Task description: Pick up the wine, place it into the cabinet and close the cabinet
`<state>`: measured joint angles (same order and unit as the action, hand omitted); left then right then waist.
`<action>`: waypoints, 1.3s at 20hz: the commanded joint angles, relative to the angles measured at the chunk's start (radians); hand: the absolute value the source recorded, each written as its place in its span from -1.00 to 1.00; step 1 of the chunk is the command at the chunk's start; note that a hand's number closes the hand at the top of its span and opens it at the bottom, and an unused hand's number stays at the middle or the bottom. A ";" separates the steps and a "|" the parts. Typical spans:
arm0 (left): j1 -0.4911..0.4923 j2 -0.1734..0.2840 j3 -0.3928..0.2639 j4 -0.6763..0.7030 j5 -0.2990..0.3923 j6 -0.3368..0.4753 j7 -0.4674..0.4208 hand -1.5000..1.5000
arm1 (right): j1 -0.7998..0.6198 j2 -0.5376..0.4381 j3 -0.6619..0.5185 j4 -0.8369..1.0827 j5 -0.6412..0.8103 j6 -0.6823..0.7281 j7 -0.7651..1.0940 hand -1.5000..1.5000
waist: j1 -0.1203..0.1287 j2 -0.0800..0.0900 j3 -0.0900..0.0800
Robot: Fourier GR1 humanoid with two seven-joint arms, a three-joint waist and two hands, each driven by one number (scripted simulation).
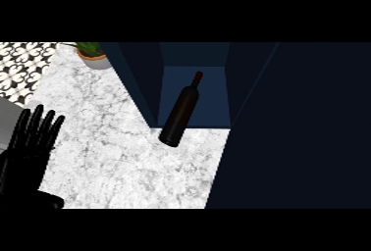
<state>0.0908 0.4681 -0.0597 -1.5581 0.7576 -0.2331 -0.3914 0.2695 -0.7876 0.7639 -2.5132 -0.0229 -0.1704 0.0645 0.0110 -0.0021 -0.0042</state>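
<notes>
A dark wine bottle (181, 112) with a red cap lies on its side at the mouth of the open dark blue cabinet (190, 88), its base at the cabinet's front edge on the marble counter (123, 152). The cabinet's dark door (297, 127) fills the right side of the view. My left hand (33, 135) rests open at the left edge, fingers straight and pointing up, well apart from the bottle. The right hand does not show.
A small potted green plant (92, 53) sits at the counter's far left corner. A black-and-white patterned tile floor (22, 66) lies beyond the counter. A grey object (7, 110) peeks in at the left edge.
</notes>
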 commanded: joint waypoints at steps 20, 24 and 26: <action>-0.074 0.094 0.097 0.087 0.079 -0.122 0.056 -1.00 | -0.525 0.463 0.023 0.151 -0.093 -0.024 0.379 1.00 | 0.055 0.010 -0.005; -0.024 0.108 0.107 0.060 0.100 -0.153 0.069 -1.00 | -0.767 0.659 -0.028 0.340 -0.076 -0.077 0.504 1.00 | 0.060 0.004 -0.002; -0.045 0.086 0.105 0.091 0.063 -0.128 0.044 -1.00 | -0.906 0.758 -0.071 0.421 -0.073 -0.097 0.577 1.00 | 0.046 0.004 -0.003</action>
<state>0.0495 0.5526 0.0305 -1.4821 0.8271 -0.3641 -0.3426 -0.4283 -0.2059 0.7127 -2.2201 -0.0897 -0.2244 0.5225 0.0647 0.0041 -0.0072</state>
